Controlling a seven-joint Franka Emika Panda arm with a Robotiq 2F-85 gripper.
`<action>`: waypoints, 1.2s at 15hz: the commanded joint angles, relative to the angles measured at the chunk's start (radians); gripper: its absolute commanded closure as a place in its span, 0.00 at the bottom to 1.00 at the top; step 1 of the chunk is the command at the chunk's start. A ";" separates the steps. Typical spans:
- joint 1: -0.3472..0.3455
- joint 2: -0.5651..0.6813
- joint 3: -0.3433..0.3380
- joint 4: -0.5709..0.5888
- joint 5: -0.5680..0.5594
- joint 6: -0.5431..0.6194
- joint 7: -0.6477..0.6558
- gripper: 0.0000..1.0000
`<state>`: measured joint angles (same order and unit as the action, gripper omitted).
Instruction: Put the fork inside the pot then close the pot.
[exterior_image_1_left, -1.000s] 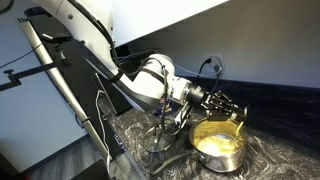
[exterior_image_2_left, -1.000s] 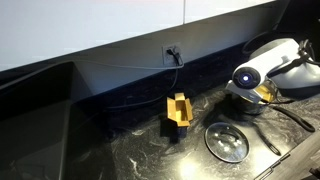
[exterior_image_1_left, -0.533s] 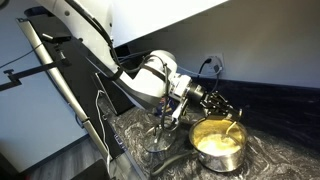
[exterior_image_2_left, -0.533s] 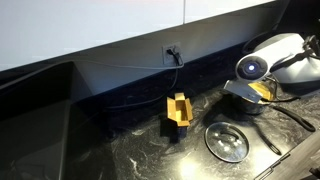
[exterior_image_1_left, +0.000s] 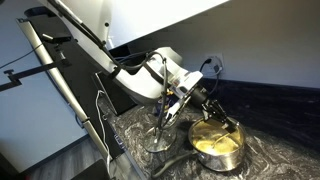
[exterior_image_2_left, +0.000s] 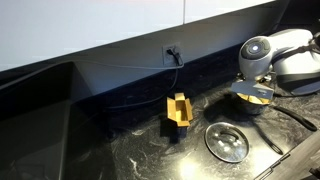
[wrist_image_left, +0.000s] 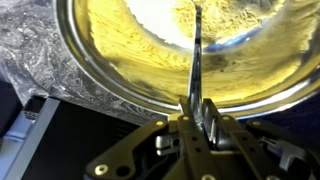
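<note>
The pot (exterior_image_1_left: 218, 143) is a round steel saucepan with a pale yellow inside; it also shows in the wrist view (wrist_image_left: 150, 50) and partly behind the arm in an exterior view (exterior_image_2_left: 250, 100). My gripper (wrist_image_left: 197, 108) is shut on the fork (wrist_image_left: 196, 50), whose thin steel shaft reaches down into the pot's inside. In an exterior view the gripper (exterior_image_1_left: 210, 108) hangs just above the pot's rim. The flat glass lid (exterior_image_2_left: 226, 142) with a knob lies on the counter in front of the pot.
A yellow block-like object (exterior_image_2_left: 178, 110) stands on the dark marbled counter (exterior_image_2_left: 130, 150) to the left of the lid. A wall outlet with a cable (exterior_image_2_left: 172, 52) is behind it. The same counter (wrist_image_left: 40, 50) lies under the pot.
The arm has moved a little down and sideways over the pot, keeping the fork in the pot's inside. The lid and yellow object have not moved.
</note>
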<state>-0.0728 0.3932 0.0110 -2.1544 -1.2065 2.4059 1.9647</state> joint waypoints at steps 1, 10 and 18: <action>0.054 -0.032 -0.030 -0.015 0.029 -0.119 -0.064 0.96; 0.119 -0.064 -0.029 -0.050 -0.508 -0.227 0.546 0.96; 0.096 -0.221 0.027 -0.150 -0.560 -0.314 0.641 0.96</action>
<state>0.0367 0.2842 0.0177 -2.2249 -1.7973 2.0995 2.6080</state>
